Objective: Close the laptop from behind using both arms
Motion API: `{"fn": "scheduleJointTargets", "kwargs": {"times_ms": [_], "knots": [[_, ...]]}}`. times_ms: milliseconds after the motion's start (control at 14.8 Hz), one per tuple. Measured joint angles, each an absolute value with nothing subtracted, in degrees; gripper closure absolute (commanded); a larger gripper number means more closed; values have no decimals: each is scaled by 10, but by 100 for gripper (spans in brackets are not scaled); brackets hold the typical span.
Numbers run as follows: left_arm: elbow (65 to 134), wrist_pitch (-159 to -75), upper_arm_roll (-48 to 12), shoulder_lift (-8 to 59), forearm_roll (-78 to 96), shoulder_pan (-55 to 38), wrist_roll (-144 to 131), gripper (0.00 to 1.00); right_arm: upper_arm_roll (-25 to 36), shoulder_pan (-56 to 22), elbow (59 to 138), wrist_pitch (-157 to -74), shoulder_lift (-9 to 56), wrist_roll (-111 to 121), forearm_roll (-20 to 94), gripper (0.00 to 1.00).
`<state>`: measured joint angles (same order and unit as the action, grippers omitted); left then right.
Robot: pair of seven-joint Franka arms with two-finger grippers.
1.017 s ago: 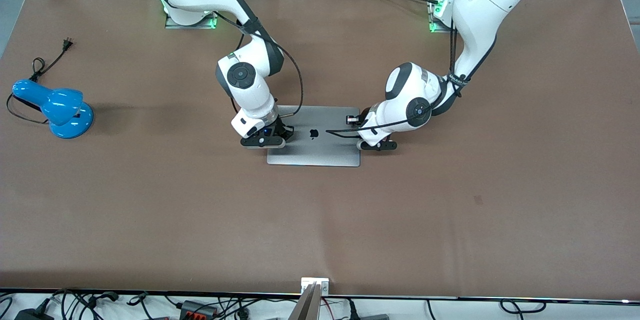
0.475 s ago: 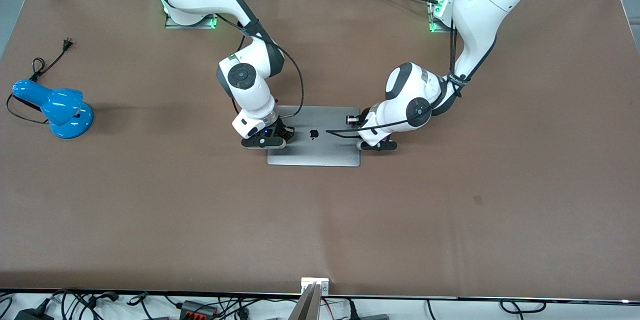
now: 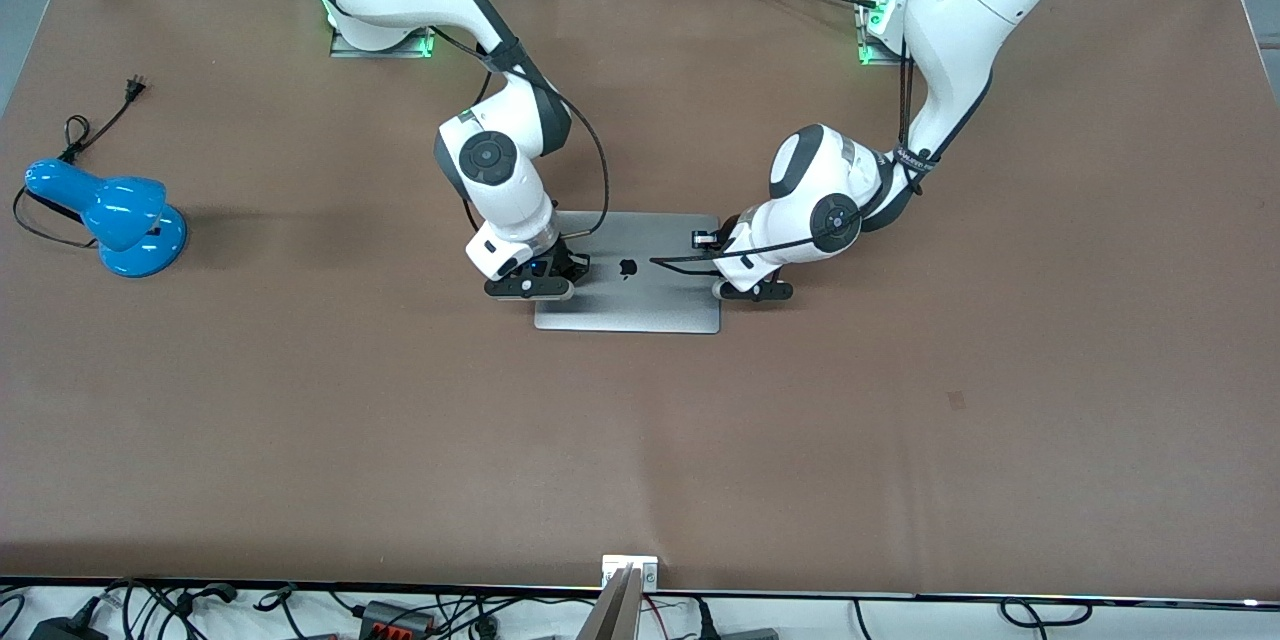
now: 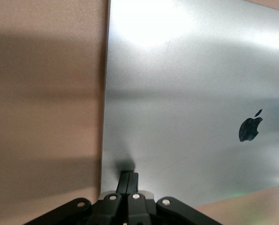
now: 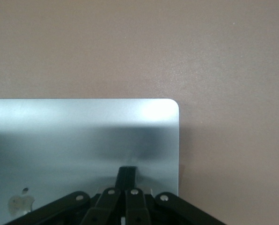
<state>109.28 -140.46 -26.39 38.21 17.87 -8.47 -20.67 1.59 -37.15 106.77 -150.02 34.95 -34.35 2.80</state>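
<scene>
Laptop closed; blue lamp well apart

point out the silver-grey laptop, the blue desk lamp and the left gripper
silver-grey laptop (image 3: 640, 305), front view, bare closed lid below the logo
blue desk lamp (image 3: 112, 214), front view, its rounded shade
left gripper (image 4: 129, 177), left wrist view, shut fingertips resting on the lid

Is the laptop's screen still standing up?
No, the laptop lies shut flat on the table, with only its lid and apple logo showing.
</scene>
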Motion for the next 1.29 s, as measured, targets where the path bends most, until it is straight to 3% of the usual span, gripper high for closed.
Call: {"fn": "scheduleJointTargets", "kwargs": {"times_ms": [339, 610, 678, 814, 949, 1017, 1288], "knots": [[1088, -1399, -261, 381, 178, -84, -208, 100, 28, -371, 992, -1358, 341, -343, 27, 100], [1074, -1341, -256, 349, 176, -74, -218, 100, 44, -370, 981, -1260, 298, -343, 14, 100], [1072, -1317, -255, 332, 175, -64, -220, 100, 47, -370, 981, -1237, 284, -343, 9, 92], [1068, -1265, -255, 292, 174, -40, -220, 99, 54, -370, 980, -1174, 254, -341, 6, 60], [1067, -1217, -255, 250, 174, -17, -221, 96, 71, -370, 978, -1096, 213, -320, 4, 7], [1067, -1199, -254, 232, 174, -7, -221, 91, 84, -368, 978, -1066, 190, -299, 4, 0], [1045, -1096, -253, 185, 173, 49, -222, 95, 107, -330, 978, -983, 112, -217, 4, 0]]}}
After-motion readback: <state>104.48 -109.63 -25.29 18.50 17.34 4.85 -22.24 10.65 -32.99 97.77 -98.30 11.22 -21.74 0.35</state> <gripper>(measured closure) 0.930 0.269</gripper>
